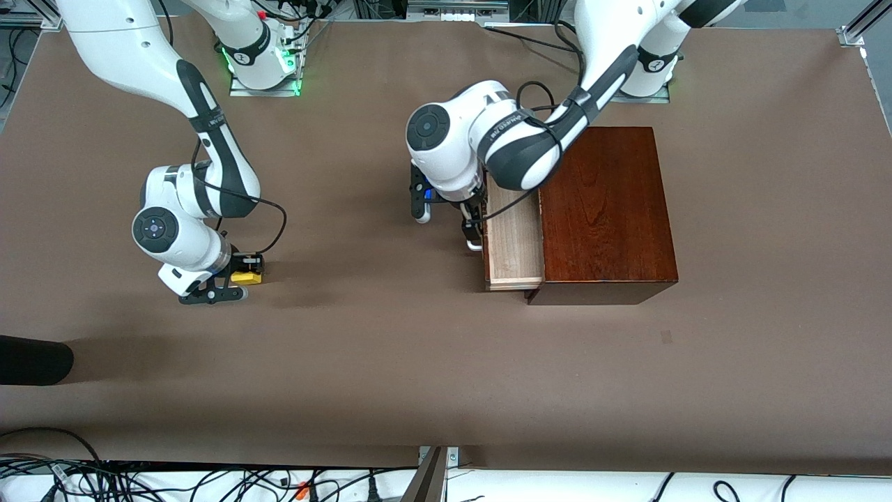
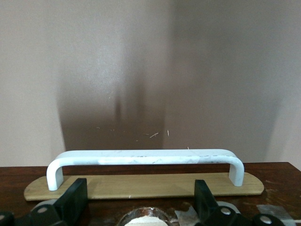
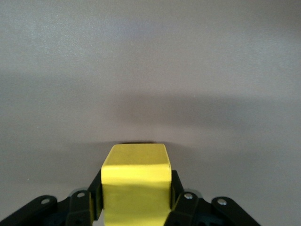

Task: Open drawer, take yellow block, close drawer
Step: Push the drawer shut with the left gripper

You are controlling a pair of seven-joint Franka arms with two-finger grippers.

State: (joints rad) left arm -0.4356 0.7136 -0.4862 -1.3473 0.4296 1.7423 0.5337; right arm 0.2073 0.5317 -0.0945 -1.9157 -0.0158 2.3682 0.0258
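Two-arm drawer task. The right hand (image 1: 245,270) sits low over the bench (image 1: 390,362) toward the right arm's end, its fingers (image 3: 181,200) closed on the flanks of the yellow block (image 1: 247,277); whether the block touches the bench cannot be told. The block looks rigid, light and smooth-faced, so a grip across two parallel faces, as here, should hold it without much force.

The left hand (image 1: 474,226) is at the front of the drawer (image 1: 514,240), fingers (image 2: 74,200) spread wide and standing apart from the white bar handle (image 2: 146,157). The drawer is pulled partly out of the dark wooden box (image 1: 606,209), pale interior showing. It probably runs stiffly on wood; the handle's middle is the natural hold, or a flat push on the front to close it.

The bench is a matte brown mat, likely grippy. A dark object (image 1: 35,359) intrudes at the edge near the front camera, at the right arm's end.
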